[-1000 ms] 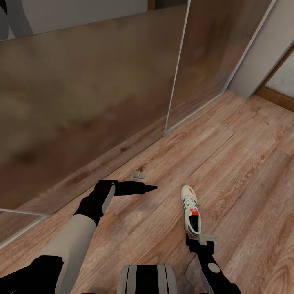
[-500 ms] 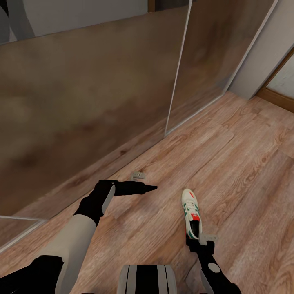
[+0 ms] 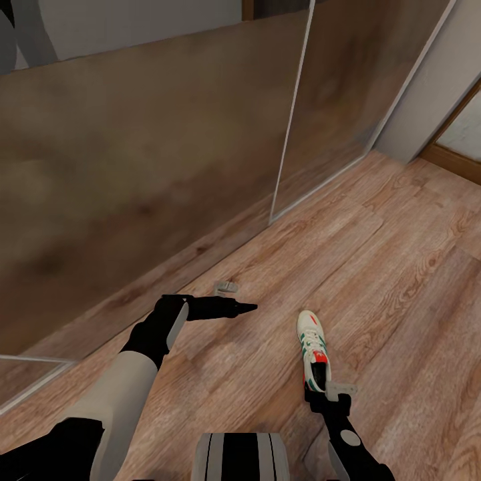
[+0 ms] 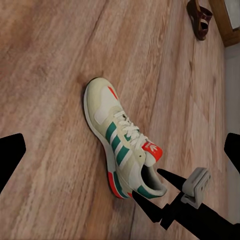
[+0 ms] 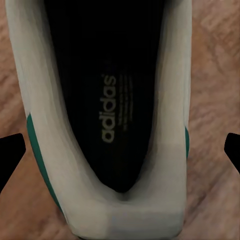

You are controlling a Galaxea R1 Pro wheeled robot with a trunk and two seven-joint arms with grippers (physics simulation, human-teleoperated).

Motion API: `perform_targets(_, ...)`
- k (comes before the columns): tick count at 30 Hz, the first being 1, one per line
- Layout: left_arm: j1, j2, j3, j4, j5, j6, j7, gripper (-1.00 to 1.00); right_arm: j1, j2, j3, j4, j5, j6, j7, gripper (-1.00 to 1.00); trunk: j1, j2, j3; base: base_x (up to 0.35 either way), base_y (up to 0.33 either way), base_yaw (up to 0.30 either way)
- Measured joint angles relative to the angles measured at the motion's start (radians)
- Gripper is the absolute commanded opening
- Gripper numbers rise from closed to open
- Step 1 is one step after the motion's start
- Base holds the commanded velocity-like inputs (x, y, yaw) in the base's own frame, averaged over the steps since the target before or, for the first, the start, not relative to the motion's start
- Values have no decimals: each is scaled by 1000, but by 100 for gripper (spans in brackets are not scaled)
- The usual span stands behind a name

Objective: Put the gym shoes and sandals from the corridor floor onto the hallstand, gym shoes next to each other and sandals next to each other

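A single gym shoe [image 3: 313, 351] lay on its sole on the corridor floor [image 3: 401, 267], toe pointing away from the robot and heel toward it. The shoe was cream with teal side stripes, a red-orange tongue and a dark interior.

Right arm: the right pincer [image 3: 319, 394] was positioned at the heel of the shoe. In the left wrist view, its two dark fingers [image 4: 172, 181] stood apart, one at the inner side of the heel opening and the other along the outer side of the heel; whether either touched the shoe could not be told. The right wrist view looked straight down into the shoe's opening [image 5: 110, 100], where a printed insole logo was legible, with the fingertips [image 5: 12, 155] spread wide at both edges of the frame and the heel rim between them.

Left arm: the left pincer [image 3: 247, 307] was held out over the floor, to the left of the shoe and well apart from it, carrying nothing. In the left wrist view its fingertips [image 4: 10, 155] were wide apart at the frame edges.

A dark-brown sandal [image 4: 200, 19] lay on the floor far beyond the shoe, near a wooden skirting board [image 4: 222, 22]. The small pale piece just beyond the left pincer was a bracket mounted on the left arm. Large mirrored panels [image 3: 133, 167] lined the wall on the left.
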Motion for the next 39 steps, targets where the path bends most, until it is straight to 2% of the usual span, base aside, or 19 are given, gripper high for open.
perform_targets(1, 0, 0, 0, 0, 0, 0, 0, 100, 0, 0, 0, 0, 0, 0, 0, -100, 0, 0, 0, 0, 0, 0)
perform_targets(39, 1, 2, -3, 0, 0, 0, 0, 100, 0, 0, 0, 0, 0, 0, 0, -100, -1, 0, 4, 0, 0, 0)
